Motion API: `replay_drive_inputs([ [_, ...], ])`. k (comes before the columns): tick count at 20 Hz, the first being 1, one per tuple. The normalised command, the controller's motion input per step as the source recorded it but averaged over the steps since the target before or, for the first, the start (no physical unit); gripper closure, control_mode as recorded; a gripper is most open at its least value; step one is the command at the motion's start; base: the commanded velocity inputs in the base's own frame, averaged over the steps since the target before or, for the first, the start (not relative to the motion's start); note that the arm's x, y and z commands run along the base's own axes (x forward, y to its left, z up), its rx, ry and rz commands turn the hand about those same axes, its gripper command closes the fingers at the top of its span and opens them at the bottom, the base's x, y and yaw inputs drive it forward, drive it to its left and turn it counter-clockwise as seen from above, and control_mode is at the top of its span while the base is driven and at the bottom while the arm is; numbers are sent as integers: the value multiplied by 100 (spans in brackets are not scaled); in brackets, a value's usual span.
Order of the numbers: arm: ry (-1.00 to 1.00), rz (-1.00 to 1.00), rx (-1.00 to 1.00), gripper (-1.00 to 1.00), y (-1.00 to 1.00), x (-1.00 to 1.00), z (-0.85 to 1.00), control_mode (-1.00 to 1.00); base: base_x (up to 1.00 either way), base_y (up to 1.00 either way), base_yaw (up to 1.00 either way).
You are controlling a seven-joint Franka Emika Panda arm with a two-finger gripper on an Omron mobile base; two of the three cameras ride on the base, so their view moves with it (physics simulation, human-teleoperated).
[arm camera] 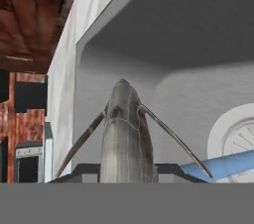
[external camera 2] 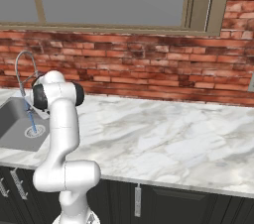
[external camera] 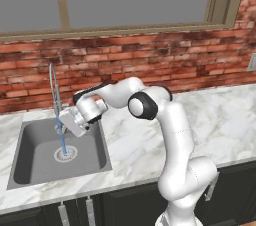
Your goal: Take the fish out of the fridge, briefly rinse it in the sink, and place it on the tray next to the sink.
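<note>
My gripper (external camera: 64, 125) hangs over the sink (external camera: 20, 170), just beside the thin blue water stream (external camera: 62, 142) that falls from the curved chrome faucet (external camera: 52, 85) to the round drain (external camera: 66, 154). In the hand view the gripper (arm camera: 126, 173) is shut on the silvery-grey fish (arm camera: 124, 134), which points away from the camera with thin fins spread to both sides. The grey basin wall (arm camera: 198, 29) lies behind it, with the drain (arm camera: 238, 139) and water stream (arm camera: 223, 164) at the lower right. The fridge and the tray are out of view.
A marble counter (external camera: 215, 120) runs right of the sink below a red brick wall (external camera: 175, 60) and a window (external camera: 125, 0). Dark cabinet fronts (external camera 2: 173, 203) sit under the counter. In the right base view the sink (external camera 2: 12, 119) is at the far left.
</note>
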Motion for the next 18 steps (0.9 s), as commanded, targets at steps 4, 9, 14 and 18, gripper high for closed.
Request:
replay_drive_inputs([
  [4,0,-14,8,100,-86,-4,25,-100,0,0,0],
  [9,-1,-32,12,100,-98,-24,89,-100,0,0,0],
  [14,0,-34,2,100,-98,-38,100,-100,0,0,0],
  [18,-6,-35,0,100,-66,-44,100,-100,0,0,0],
])
